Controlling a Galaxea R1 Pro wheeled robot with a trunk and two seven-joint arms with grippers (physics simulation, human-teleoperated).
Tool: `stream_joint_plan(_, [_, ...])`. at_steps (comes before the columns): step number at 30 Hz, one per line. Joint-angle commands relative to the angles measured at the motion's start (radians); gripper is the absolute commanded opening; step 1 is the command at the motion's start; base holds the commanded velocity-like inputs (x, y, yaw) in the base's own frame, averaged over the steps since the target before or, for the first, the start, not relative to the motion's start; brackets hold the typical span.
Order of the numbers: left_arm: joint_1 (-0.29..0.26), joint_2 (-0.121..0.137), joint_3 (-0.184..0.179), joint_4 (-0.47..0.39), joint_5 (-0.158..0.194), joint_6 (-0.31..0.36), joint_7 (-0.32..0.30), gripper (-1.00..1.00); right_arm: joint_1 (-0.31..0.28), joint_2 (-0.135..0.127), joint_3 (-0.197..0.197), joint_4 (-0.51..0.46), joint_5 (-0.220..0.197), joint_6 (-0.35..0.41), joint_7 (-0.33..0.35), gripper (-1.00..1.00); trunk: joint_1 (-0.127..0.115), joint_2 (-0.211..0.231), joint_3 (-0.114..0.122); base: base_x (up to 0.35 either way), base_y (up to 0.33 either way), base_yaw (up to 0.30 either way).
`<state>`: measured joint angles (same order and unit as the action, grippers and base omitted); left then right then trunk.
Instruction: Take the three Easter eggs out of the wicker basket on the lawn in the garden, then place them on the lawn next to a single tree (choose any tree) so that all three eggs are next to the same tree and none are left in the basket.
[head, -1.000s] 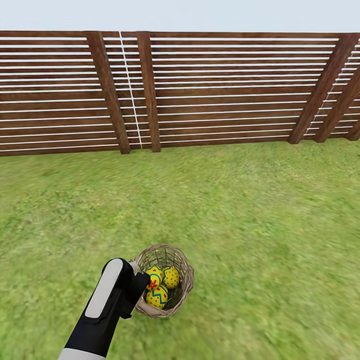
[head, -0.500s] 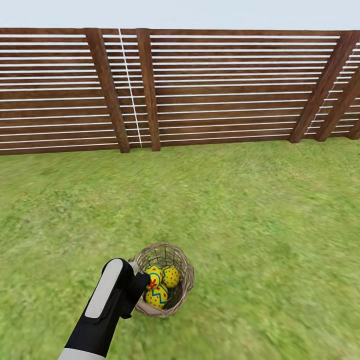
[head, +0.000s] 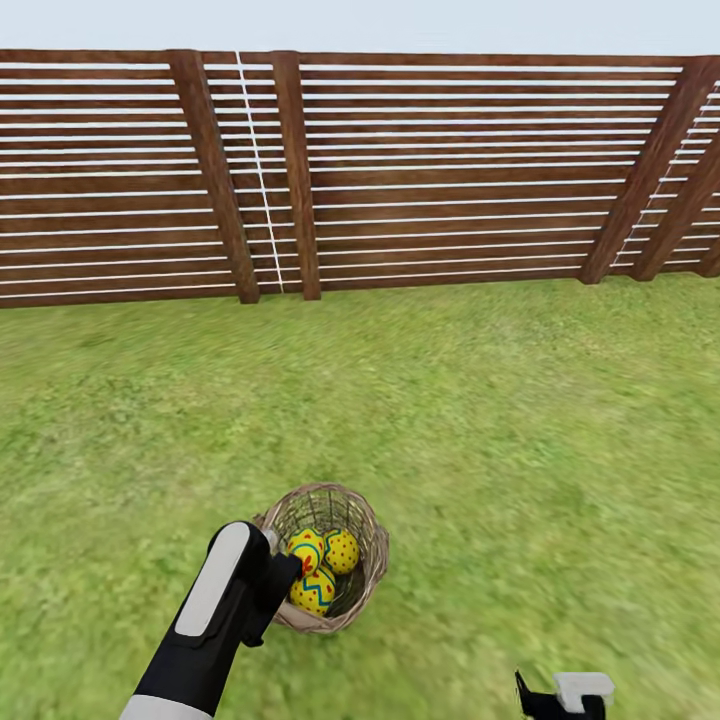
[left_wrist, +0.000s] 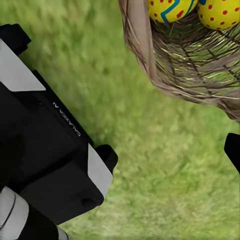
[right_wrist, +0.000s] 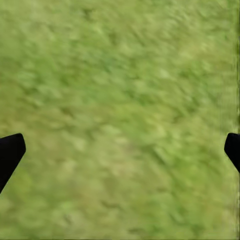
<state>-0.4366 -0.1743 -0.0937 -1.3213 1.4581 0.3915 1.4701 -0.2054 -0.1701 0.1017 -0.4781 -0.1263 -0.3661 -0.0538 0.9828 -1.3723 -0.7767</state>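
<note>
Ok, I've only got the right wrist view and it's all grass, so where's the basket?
Observer: In the head view the basket sits on the lawn, ahead and to the left of the right gripper.
Operator: Are the eggs in it?
Observer: Yes, all three eggs lie inside it.
Operator: And the left gripper?
Observer: The left gripper is at the basket's near-left rim. I cannot tell whether it is open.
</note>
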Motion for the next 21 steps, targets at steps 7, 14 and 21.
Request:
stream_joint_plan(7, [-0.001,0.000,0.000,-0.008,0.001,0.014,-0.008,1.00,0.000,-0.018,0.010,-0.287,0.198,0.264,-0.001,1.00,0.027,-0.050,-0.023,0.000,0.000,0.000])
stream_joint_plan(14, [-0.001,0.000,0.000,-0.010,0.001,0.017,-0.042,1.00,0.000,-0.030,0.006,-0.444,0.288,0.342,0.241,1.00,0.054,-0.099,-0.045,0.000,0.000,0.000])
stream_joint_plan(21, [-0.002,0.000,-0.003,-0.001,0.001,0.013,-0.051,1.00,-0.001,-0.060,-0.013,-0.462,0.276,0.344,0.469,1.00,0.081,-0.148,-0.067,0.000,0.000,0.000])
